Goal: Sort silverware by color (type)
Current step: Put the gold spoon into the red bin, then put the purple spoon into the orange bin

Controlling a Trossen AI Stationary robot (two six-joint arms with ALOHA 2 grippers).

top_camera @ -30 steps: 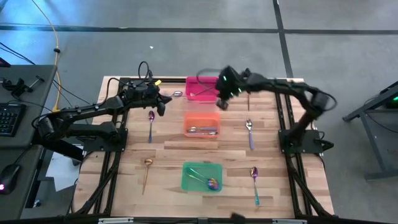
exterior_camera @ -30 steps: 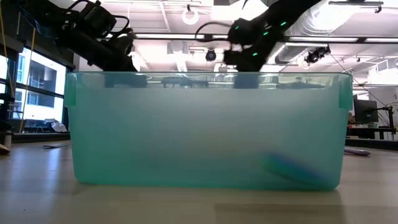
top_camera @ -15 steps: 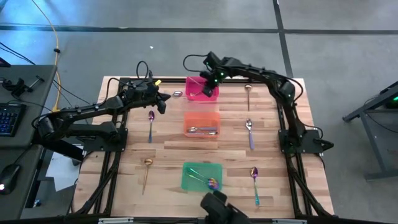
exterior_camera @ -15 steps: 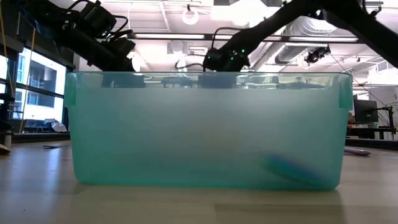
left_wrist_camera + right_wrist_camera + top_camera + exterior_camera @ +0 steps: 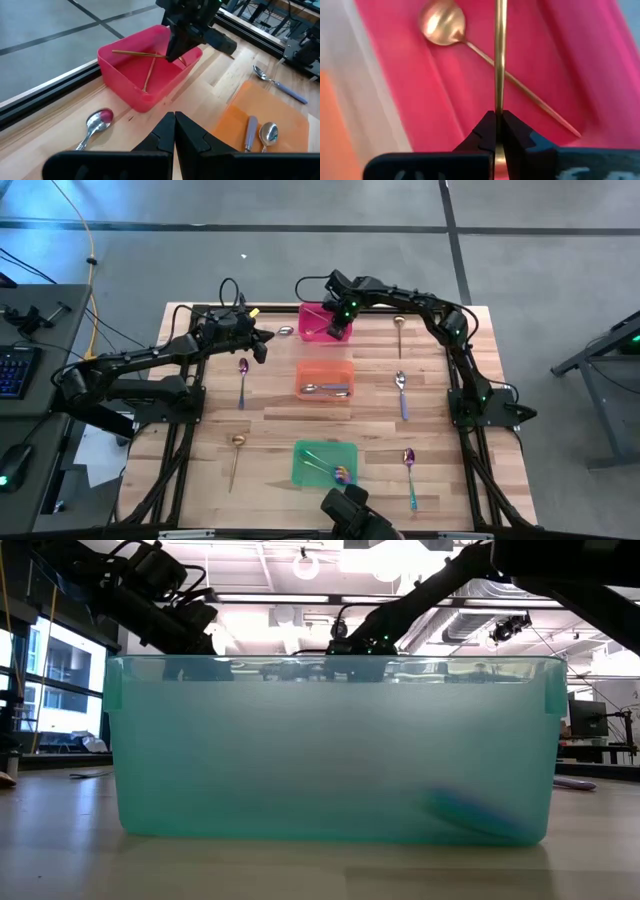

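An overhead camera looks straight down on the whole wooden table (image 5: 270, 415) and both arms; a second camera sits at tabletop height, pressed close against the green bin (image 5: 330, 750), facing level into the room; the left wrist camera looks forward across the table at the pink bin (image 5: 145, 70); the right wrist camera looks closely down into that same pink bin, shared by both wrist views.

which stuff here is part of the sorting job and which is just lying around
Job: gold utensil in right gripper, purple spoon, silver spoon, pink bin, orange bin, green bin.
Lying about: keyboard, mouse, yellow cable.
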